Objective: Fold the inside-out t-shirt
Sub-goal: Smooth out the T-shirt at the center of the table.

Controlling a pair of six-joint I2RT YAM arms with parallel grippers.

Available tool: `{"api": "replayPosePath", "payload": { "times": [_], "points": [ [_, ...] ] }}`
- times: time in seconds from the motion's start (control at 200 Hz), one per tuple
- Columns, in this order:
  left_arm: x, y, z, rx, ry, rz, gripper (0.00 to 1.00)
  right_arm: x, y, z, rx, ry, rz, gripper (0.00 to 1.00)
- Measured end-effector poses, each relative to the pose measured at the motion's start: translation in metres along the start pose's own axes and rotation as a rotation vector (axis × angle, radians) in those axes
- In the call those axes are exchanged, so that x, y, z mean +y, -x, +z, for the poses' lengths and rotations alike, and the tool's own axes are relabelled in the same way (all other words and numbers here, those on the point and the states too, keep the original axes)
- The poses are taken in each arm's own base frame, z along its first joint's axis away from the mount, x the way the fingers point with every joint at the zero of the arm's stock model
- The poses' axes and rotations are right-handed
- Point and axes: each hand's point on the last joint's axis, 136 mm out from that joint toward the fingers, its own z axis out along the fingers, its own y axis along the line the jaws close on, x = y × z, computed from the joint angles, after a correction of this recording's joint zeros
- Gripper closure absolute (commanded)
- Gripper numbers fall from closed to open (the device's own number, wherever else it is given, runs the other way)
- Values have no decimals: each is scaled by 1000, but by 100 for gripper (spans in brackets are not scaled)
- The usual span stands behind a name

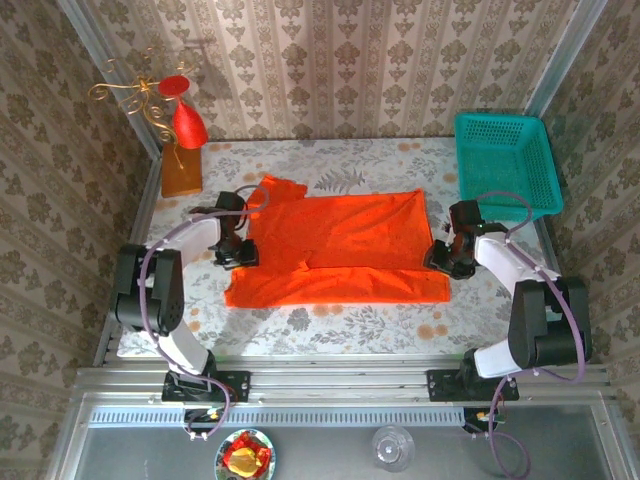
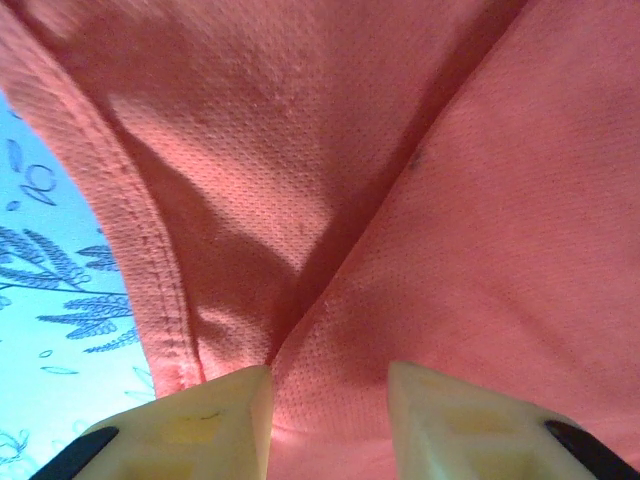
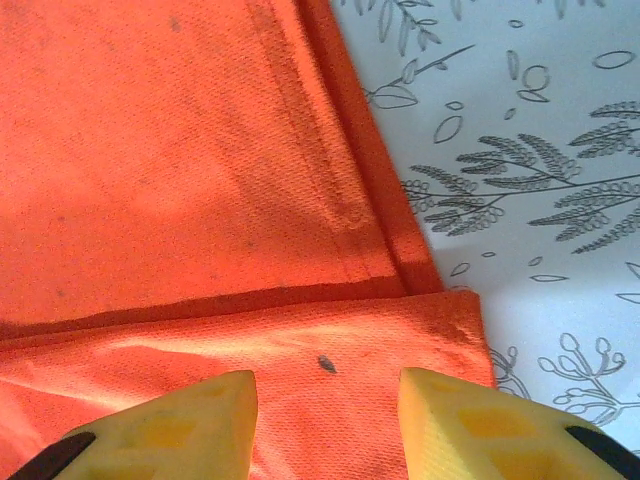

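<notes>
The inside-out t-shirt (image 1: 340,245) lies flat in the middle of the table, bright orange-red, with its near part folded over in a long band. My left gripper (image 1: 240,250) rests at the shirt's left edge near a sleeve. Its fingers stand apart over a raised crease of fabric (image 2: 330,300) with a stitched hem (image 2: 150,260) to the left. My right gripper (image 1: 445,255) sits at the shirt's right edge. It is open above the folded corner (image 3: 440,320), and the cloth lies flat between its fingertips (image 3: 328,400).
A teal basket (image 1: 505,165) stands at the back right. At the back left a glossy red cone ornament (image 1: 188,125) with gold wire stands on a wooden block (image 1: 181,170). The floral tablecloth (image 3: 540,200) shows right of the shirt. A candy bowl (image 1: 245,457) and a glass (image 1: 392,447) sit below the front rail.
</notes>
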Motion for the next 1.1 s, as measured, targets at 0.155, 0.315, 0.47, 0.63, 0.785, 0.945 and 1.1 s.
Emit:
{"api": "replayPosePath", "payload": {
  "times": [0.155,0.315,0.47,0.63,0.785,0.945,1.1],
  "points": [
    [1,-1,5,33,6,13,65,-8,1,-3,-7,-18,3,57],
    [1,-3,4,43,8,19,63,-14,5,-5,-23,-43,13,57],
    [4,-7,4,62,24,20,60,-23,7,-5,-36,-88,13,56],
    [6,-10,4,75,32,18,61,-36,3,6,3,-158,17,56],
    [5,-11,5,82,27,19,78,-43,-3,17,51,-185,18,60],
    [5,-11,5,83,24,25,94,-38,0,20,61,-166,3,72],
    [3,-9,-3,56,19,29,100,-38,1,19,55,-162,0,92]
  ]
}}
